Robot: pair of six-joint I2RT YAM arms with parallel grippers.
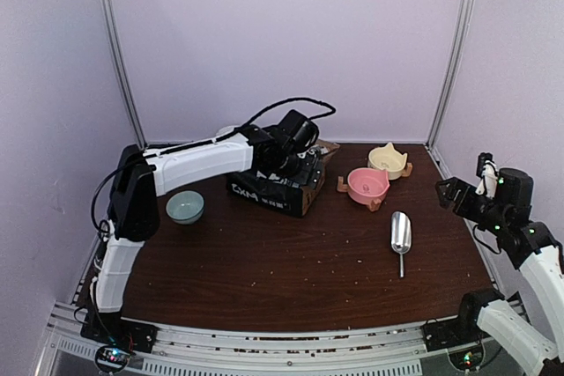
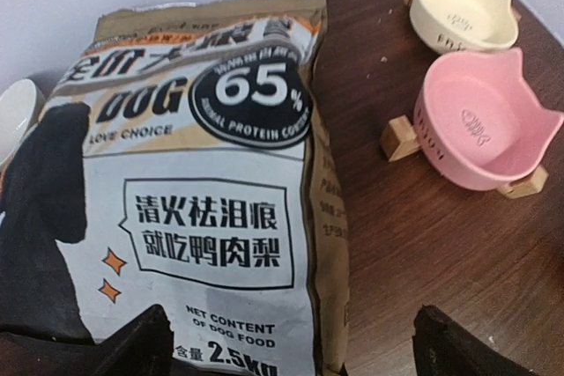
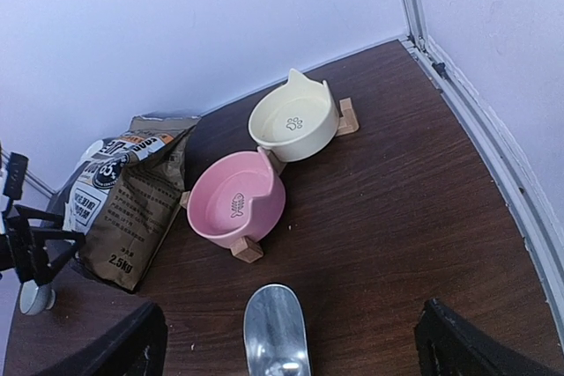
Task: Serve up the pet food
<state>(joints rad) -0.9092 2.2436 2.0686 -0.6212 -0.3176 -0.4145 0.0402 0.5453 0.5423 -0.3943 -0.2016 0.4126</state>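
Top external alone shows scoop handle (image 1: 402, 263), seemingly metal.

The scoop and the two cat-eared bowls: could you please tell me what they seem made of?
The scoop looks like polished metal: silvery and reflective. The pink bowl and cream bowl look like glazed ceramic, smooth with soft sheen, though plastic is possible. Their stands look wooden.

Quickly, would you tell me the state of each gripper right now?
Left gripper: open, holding nothing, close to the dog food bag.
Right gripper: open, holding nothing.
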